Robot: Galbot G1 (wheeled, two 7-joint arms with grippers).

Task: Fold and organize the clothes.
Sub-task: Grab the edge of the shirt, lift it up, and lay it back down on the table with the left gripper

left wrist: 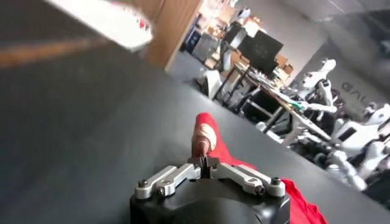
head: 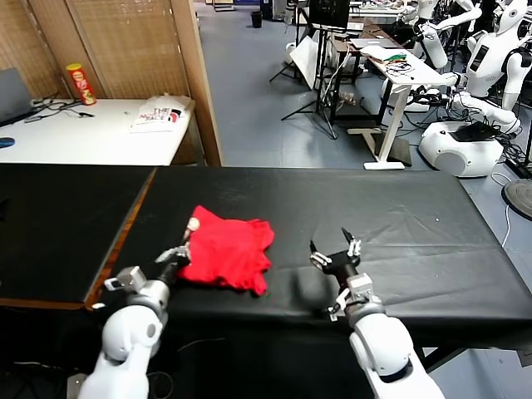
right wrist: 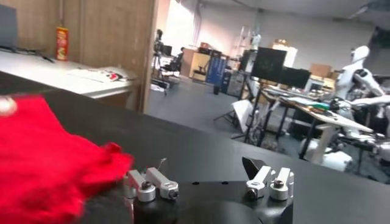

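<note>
Head view: my left pincer [head: 188,238] clamped the red T-shirt's [head: 226,248] edge to fold it; right pincer [head: 336,252] waited wide open.

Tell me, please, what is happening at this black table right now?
The robot is folding a red T-shirt lying crumpled on the black table. Its left gripper has shut on the shirt's left edge. The right gripper waits open above the cloth-covered tabletop, to the right of the shirt and not touching it.
</note>
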